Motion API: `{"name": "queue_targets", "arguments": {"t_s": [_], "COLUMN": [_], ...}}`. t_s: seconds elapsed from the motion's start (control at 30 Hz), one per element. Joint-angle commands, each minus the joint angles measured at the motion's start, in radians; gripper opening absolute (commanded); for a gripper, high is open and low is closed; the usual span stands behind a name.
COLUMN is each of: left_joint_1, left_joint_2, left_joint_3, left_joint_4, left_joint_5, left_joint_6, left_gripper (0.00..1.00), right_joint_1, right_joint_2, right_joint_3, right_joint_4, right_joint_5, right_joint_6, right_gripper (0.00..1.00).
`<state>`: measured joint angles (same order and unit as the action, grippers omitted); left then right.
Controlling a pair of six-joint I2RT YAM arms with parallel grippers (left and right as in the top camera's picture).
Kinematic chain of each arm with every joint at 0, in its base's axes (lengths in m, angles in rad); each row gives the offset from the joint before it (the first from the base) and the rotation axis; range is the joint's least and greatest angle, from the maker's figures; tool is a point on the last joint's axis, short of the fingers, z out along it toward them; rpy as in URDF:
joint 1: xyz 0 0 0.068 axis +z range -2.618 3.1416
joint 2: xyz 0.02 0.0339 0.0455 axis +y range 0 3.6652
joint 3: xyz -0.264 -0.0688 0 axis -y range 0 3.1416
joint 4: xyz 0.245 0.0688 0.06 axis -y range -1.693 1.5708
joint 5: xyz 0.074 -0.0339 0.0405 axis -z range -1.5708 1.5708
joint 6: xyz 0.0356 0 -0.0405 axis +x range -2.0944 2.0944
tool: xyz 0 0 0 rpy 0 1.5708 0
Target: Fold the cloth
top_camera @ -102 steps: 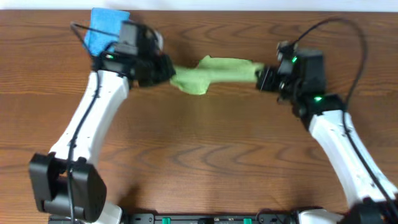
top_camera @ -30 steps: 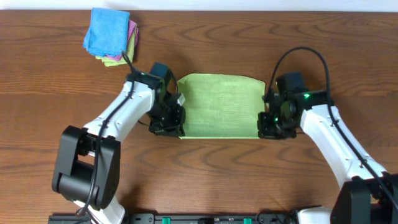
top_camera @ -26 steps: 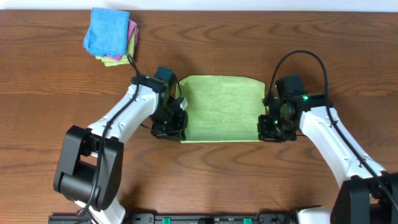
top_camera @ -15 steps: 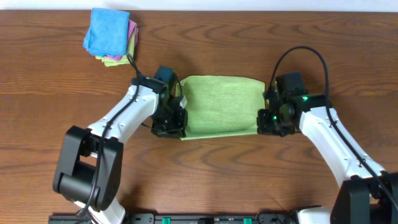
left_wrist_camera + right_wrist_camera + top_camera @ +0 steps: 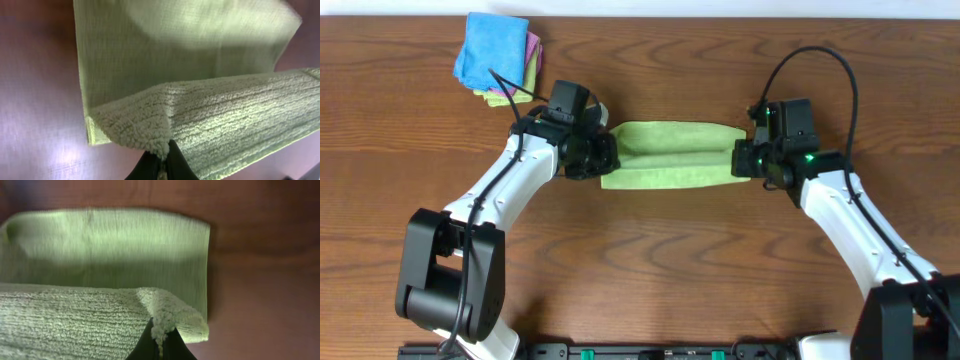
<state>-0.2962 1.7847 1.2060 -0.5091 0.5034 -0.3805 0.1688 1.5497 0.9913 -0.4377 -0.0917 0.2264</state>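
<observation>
The cloth (image 5: 670, 158) lay partly doubled over in the upper middle of the overhead frame. The left gripper (image 5: 601, 157) and the right gripper (image 5: 739, 160) each were clamped on one raised corner.

You are looking at a brown wood-grain table (image 5: 650, 260). At upper left sits a folded blue cloth (image 5: 490, 50) over a pink one (image 5: 533, 50). The lime-green cloth (image 5: 670, 160) lies doubled across upper centre.

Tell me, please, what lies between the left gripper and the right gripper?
The lime-green cloth fills that stretch, partly folded over itself, with the left gripper and right gripper each pinching a corner; the overhead view shows it.
</observation>
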Motion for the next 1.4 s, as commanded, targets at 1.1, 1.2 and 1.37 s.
{"name": "queue_targets", "arguments": {"t_s": [1.1,1.2,1.37], "left_joint_1": [0.016,0.016,0.017], "left_joint_2": [0.174,0.174,0.171], "left_joint_3": [-0.005,-0.005,-0.005], "left_joint_4": [0.37,0.36,0.359], "left_joint_5": [-0.227,-0.247,-0.252], "left_joint_6": [-0.063,-0.049,-0.045], "left_gripper": [0.18,0.41,0.84], "right_joint_1": [-0.01,-0.01,-0.01], "right_joint_2": [0.231,0.231,0.228], "right_joint_3": [0.002,0.002,0.003], "right_joint_4": [0.366,0.359,0.321], "right_joint_5": [0.182,0.182,0.182], "right_joint_6": [-0.068,-0.067,-0.067], "right_gripper": [0.29,0.38,0.41]}}
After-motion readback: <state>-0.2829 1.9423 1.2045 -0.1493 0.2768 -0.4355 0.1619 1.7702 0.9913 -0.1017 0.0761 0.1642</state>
